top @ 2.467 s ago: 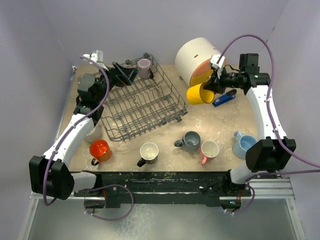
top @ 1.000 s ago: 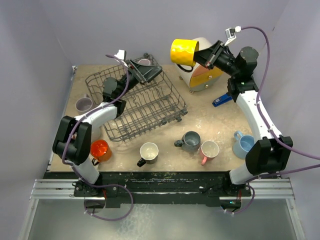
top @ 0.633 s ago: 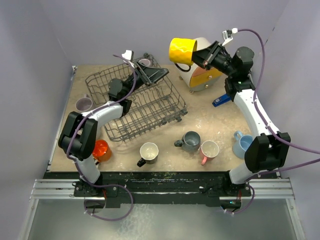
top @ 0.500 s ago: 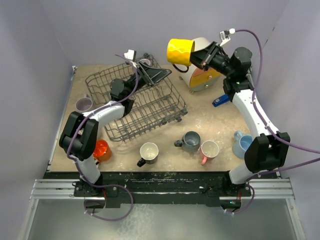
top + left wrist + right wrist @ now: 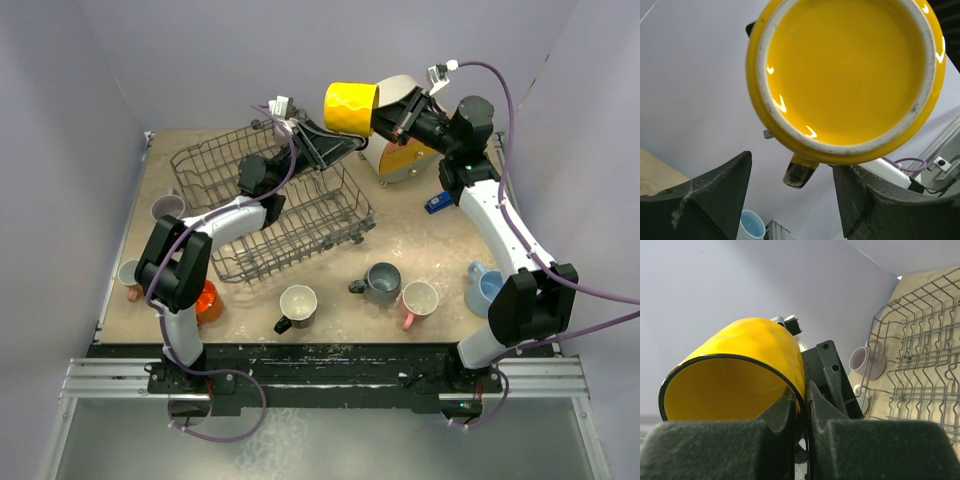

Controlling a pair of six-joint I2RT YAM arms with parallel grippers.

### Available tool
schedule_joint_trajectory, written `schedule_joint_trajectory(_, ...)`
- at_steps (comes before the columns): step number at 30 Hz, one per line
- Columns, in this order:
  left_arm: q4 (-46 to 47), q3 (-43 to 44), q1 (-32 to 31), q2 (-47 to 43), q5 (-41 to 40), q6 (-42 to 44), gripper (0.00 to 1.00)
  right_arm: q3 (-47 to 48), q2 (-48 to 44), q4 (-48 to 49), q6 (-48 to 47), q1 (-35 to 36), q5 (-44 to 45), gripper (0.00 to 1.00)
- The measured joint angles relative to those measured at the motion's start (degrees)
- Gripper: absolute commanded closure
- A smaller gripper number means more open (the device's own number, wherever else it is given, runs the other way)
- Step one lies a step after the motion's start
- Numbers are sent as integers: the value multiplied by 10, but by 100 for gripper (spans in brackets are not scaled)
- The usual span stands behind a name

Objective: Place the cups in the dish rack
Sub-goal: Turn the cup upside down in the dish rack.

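Observation:
A yellow cup (image 5: 350, 108) hangs in the air above the far right corner of the grey wire dish rack (image 5: 270, 205). My right gripper (image 5: 388, 118) is shut on its rim (image 5: 805, 400). Just under the cup my left gripper (image 5: 335, 148) reaches up, open. In the left wrist view the cup's base (image 5: 845, 75) and handle (image 5: 800, 172) sit just past the left gripper (image 5: 792, 170), with a finger (image 5: 695, 200) on each side, apart from the cup. On the table stand orange (image 5: 200, 300), white (image 5: 297, 303), grey (image 5: 382, 282), pink (image 5: 418, 298), light blue (image 5: 487, 288) and mauve (image 5: 165, 208) cups.
A big white cylinder (image 5: 400, 140) with orange and yellow fronts stands at the back right, behind the right gripper. A small blue object (image 5: 440, 200) lies beside it. Another pale cup (image 5: 130, 275) sits at the table's left edge. The left arm stretches over the rack.
The right arm has carried the yellow cup to the left. The left gripper has swung up and right to just under it, its jaws narrowing a little.

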Motion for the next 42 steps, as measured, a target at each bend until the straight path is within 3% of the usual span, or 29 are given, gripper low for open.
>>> schedule_joint_trajectory(6,20,7,-8,2,-10,1,39,0,0,-2,5,3,3,100)
schedule_joint_trajectory(10,31,16,-9,3,-19,3,49,0,0,-5,11,8,10,100)
schedule_joint_trajectory(18,45,33,-9,17,-13,6,80,0,0,-4,40,9,19,100)
schedule_joint_trajectory(21,56,35,-9,23,-11,7,100,0,1,-10,51,10,20,100)
schedule_joint_trajectory(24,63,37,-9,25,-9,10,100,0,1,-14,64,10,24,97)
schedule_joint_trajectory(30,66,37,-9,26,-10,8,100,0,2,-14,59,10,24,73)
schedule_joint_trajectory(42,77,0,3,24,-24,-27,100,-25,2,35,-25,13,-7,41)
